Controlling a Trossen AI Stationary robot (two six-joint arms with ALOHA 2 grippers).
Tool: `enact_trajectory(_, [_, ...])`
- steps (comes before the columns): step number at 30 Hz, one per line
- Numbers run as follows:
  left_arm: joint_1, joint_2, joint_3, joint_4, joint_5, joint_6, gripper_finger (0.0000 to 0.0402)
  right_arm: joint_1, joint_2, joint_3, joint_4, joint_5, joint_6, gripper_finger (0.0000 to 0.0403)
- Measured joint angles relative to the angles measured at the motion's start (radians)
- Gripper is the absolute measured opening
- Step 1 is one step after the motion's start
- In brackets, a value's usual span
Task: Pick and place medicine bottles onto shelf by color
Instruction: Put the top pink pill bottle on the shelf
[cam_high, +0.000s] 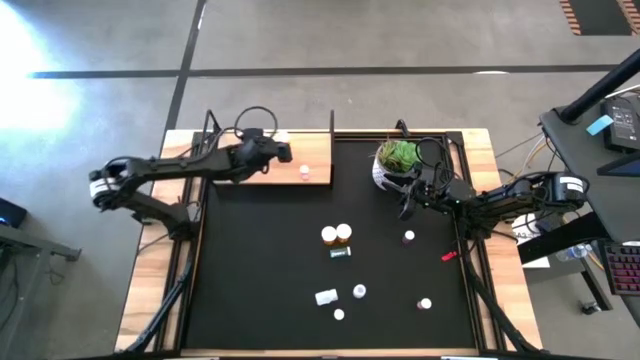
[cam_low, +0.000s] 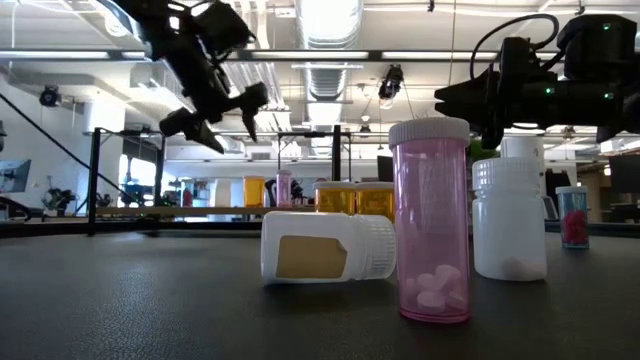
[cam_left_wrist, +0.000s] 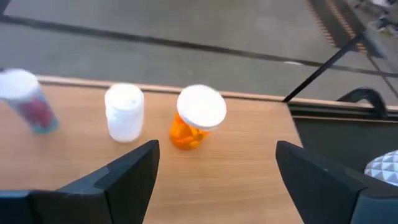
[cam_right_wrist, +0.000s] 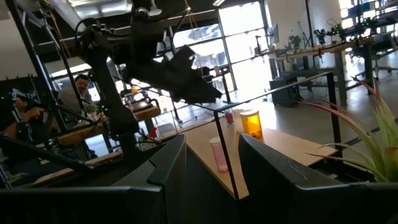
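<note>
The shelf (cam_high: 268, 168), a light-wood board with thin black posts, lies at the mat's far left. In the left wrist view an orange bottle (cam_left_wrist: 194, 121), a white bottle (cam_left_wrist: 124, 113) and a bottle with red pills (cam_left_wrist: 30, 102) stand on it. My left gripper (cam_left_wrist: 214, 171) hovers open above the shelf (cam_high: 287, 152), touching none of them. A pink bottle (cam_high: 305, 172) stands near the shelf's right edge. Several more medicine bottles, among them two orange ones (cam_high: 336, 235), stand or lie on the black mat. My right gripper (cam_high: 405, 205) waits open beside the plant pot.
A white pot with a green plant (cam_high: 396, 160) stands at the mat's far right, close to my right arm. A small red object (cam_high: 449, 256) lies at the mat's right edge. Thin black posts (cam_right_wrist: 227, 155) rise at the shelf's corners. A person (cam_right_wrist: 79, 87) sits beyond the table.
</note>
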Motion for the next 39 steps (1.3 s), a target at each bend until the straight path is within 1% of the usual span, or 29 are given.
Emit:
enact_trajectory(5, [-0.001, 0.078, 0.067, -0.034, 0.038, -0.027, 0.0306, 0.000, 0.000, 0.000, 0.000, 0.000, 0.000, 0.0139])
enact_trajectory(9, [-0.001, 0.127, 0.107, -0.068, 0.097, -0.033, 0.0306, 0.000, 0.000, 0.000, 0.000, 0.000, 0.000, 0.0139])
enact_trajectory(15, [-0.002, 0.196, 0.173, -0.126, 0.158, -0.103, 0.0306, 0.000, 0.000, 0.000, 0.000, 0.000, 0.000, 0.0139])
enact_trajectory(22, [-0.002, 0.248, 0.250, -0.199, 0.265, -0.181, 0.0306, 0.000, 0.000, 0.000, 0.000, 0.000, 0.000, 0.0139])
enact_trajectory(27, [-0.002, 0.290, 0.290, -0.225, 0.326, -0.190, 0.0306, 0.000, 0.000, 0.000, 0.000, 0.000, 0.000, 0.0139])
enact_trajectory(32, [-0.009, 0.329, 0.321, -0.226, 0.349, -0.233, 0.0306, 0.000, 0.000, 0.000, 0.000, 0.000, 0.000, 0.0139])
enact_trajectory(39, [-0.031, 0.369, 0.369, -0.272, 0.370, -0.238, 0.0306, 0.000, 0.000, 0.000, 0.000, 0.000, 0.000, 0.0139])
